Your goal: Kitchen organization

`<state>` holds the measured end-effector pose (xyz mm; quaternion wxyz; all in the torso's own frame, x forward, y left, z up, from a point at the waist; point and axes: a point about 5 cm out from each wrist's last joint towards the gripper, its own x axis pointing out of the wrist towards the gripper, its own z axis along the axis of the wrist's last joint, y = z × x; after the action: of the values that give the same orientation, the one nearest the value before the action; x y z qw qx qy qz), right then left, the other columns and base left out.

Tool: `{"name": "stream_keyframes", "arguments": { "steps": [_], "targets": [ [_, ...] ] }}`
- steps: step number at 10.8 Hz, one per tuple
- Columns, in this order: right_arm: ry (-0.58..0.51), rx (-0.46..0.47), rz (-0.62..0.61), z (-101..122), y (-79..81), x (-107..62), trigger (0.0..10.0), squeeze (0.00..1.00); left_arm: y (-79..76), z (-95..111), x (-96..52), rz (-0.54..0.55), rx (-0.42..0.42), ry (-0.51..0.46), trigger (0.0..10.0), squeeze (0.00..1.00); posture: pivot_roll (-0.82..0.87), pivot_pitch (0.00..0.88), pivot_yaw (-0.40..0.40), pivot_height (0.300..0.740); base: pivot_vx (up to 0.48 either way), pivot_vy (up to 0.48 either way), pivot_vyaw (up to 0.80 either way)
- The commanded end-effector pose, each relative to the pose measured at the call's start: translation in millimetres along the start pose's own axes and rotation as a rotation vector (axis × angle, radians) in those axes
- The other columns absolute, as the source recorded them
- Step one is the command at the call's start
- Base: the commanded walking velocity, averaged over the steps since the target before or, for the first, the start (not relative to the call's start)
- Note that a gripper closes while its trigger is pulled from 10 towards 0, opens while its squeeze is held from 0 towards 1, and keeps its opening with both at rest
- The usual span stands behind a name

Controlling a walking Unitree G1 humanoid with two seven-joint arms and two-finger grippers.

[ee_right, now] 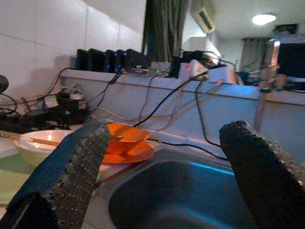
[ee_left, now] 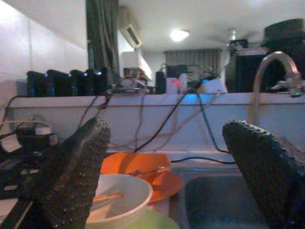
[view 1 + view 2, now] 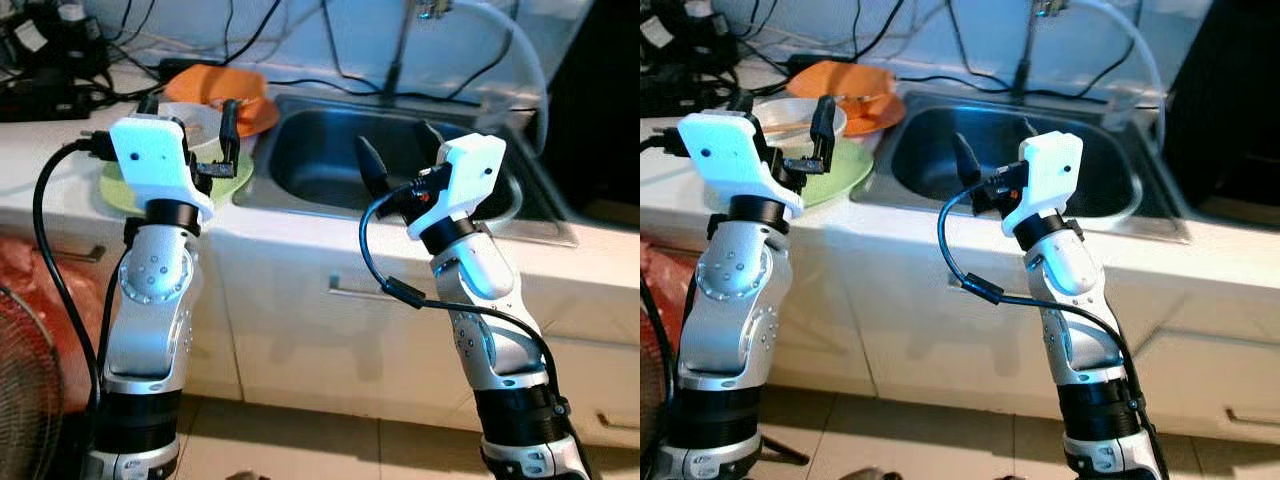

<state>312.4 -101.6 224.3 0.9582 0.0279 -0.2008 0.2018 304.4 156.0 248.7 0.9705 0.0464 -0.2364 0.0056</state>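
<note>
We are at the white desk (image 3: 300, 240), both silver arms raised in front of its near edge. Our left gripper (image 3: 190, 130) hovers over the dishes on the left, its two black fingers spread wide and holding nothing; the left wrist view shows the finger pads (image 2: 78, 176) covered in small raised dots. Below it sits a flat, round, pale green plate (image 3: 235, 180), and on that a smooth white bowl (image 2: 121, 198) with pale chopsticks (image 2: 107, 196) lying inside, their long axis running roughly left to right across the bowl. Just beyond, toward the wall, an orange bowl (image 2: 136, 164) rests on an orange plate (image 2: 164, 183), both glossy and round.

Our right gripper (image 3: 400, 160) is poised over the near rim of the sink (image 3: 330, 160), fingers pointing away toward the wall, also spread wide and empty. The sink is a deep rounded-rectangle basin of brushed metal. A curved metal tap (image 2: 267, 71) arches over it at the far side, and black cables (image 2: 162, 124) trail along the pale back wall. White cabinet doors with slim bar handles (image 3: 360, 292) run under the desk.
</note>
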Motion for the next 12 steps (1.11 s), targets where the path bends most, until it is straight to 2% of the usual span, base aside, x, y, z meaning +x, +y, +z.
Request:
{"name": "stream_keyframes", "arguments": {
  "steps": [1,4,5,10,12],
  "targets": [
    [-0.001,-0.003,-0.012,1.1,-3.8,0.4,10.0,0.00,-3.1,1.5,2.1,-0.019,-0.005,-0.001,10.0,0.00,0.03,0.070,-0.027,0.740,0.465,0.000,0.00],
    [0.002,-0.002,-0.017,0.3,-4.3,-0.9,10.0,0.00,-3.7,-0.2,1.6,-0.017,-0.008,0.012,10.0,0.00,0.03,0.073,-0.025,0.740,0.446,0.000,0.00],
    [0.003,-0.003,-0.018,0.1,-4.7,-1.5,10.0,0.00,-5.6,-1.3,1.5,-0.020,-0.035,0.017,10.0,0.00,0.03,0.075,-0.025,0.740,0.000,0.000,0.00],
    [0.006,-0.002,-0.017,-1.0,-5.1,-0.8,10.0,0.00,-10.7,-3.1,-0.6,-0.041,-0.045,0.027,10.0,0.00,0.03,0.075,-0.029,0.740,0.000,0.000,0.00],
    [0.006,-0.002,-0.017,-1.0,-5.2,-0.6,10.0,0.00,-1.4,-8.1,0.4,0.022,-0.047,0.056,10.0,0.00,0.03,0.074,-0.030,0.740,0.000,0.000,0.00]
  ]
}}
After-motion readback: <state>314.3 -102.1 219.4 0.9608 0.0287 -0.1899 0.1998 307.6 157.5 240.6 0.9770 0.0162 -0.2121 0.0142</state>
